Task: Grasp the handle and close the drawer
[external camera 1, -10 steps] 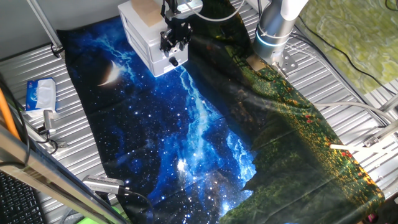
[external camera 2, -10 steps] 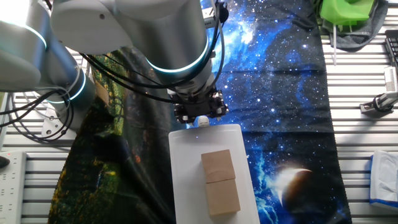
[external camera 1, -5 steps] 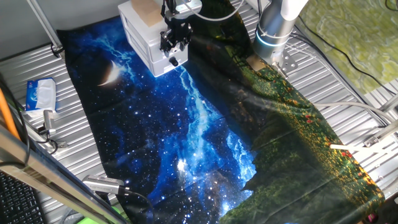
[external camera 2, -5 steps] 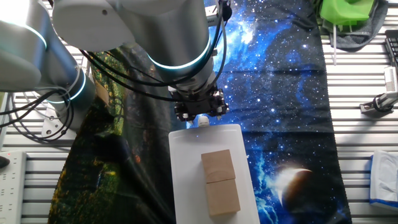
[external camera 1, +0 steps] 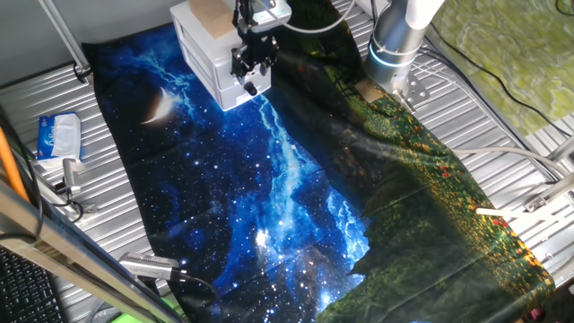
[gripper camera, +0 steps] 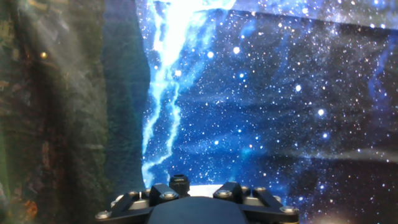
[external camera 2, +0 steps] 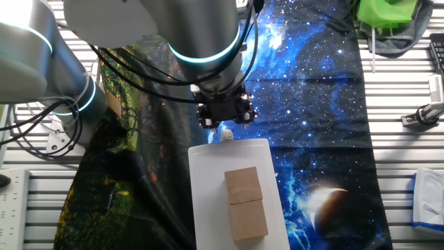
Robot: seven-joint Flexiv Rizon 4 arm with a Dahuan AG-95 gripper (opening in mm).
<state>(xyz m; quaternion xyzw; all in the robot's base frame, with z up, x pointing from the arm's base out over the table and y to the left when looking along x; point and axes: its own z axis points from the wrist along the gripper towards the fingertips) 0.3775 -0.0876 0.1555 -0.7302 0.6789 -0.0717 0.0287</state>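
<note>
The white mini cabinet (external camera 1: 202,40) stands at the far end of the galaxy cloth, with a tan block (external camera 2: 245,201) on its top (external camera 2: 208,208). The drawer front (external camera 1: 231,90) sits flush with the cabinet, and no tan inner walls show. The small white handle knob (external camera 1: 252,89) sticks out from it and also shows in the other fixed view (external camera 2: 226,134). My gripper (external camera 2: 223,119) hovers just above and in front of the knob, apart from it, with its jaws spread and empty. The hand view shows the gripper base (gripper camera: 196,202) over the cloth.
The arm's base (external camera 1: 395,45) stands to the right of the cabinet. A blue-white packet (external camera 1: 58,136) and metal tools (external camera 1: 67,179) lie on the ribbed table at the left. A green object (external camera 2: 388,15) and cables lie at the table's edges.
The gripper has drawn back and up from the knob, which now shows clear of the fingers. The cabinet and drawer have not moved.
</note>
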